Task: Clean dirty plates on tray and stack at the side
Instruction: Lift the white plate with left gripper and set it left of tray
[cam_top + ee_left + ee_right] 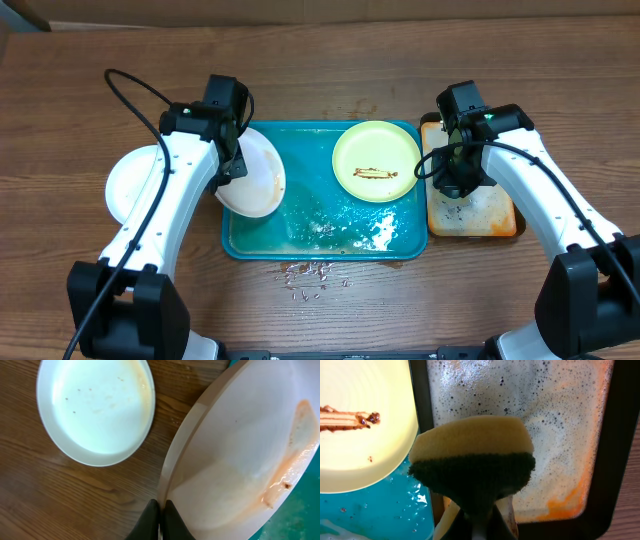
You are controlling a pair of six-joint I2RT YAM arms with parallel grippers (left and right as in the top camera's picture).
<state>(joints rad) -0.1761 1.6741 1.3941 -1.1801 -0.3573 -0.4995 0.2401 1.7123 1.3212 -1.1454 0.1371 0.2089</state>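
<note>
My left pincer (pixel 160 512) clamps the white plate (pixel 240 445) by its rim, right pincer (pixel 479 522) the sponge (pixel 472 455); next, probably, sponge to smear (pixel 292 460).

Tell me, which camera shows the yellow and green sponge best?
The right wrist camera: the yellow foam sponge with a dark green scrubbing side fills the middle, pinched by the right hand. Overhead, the right arm hides it. The left wrist camera misses it entirely.

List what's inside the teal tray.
A yellow-green plate with a brown smear lies flat at the right; a white plate, clamped by the left gripper, tilts over the left edge of the tray; foam sits along the near side. The floor beneath both plates is hidden.
</note>
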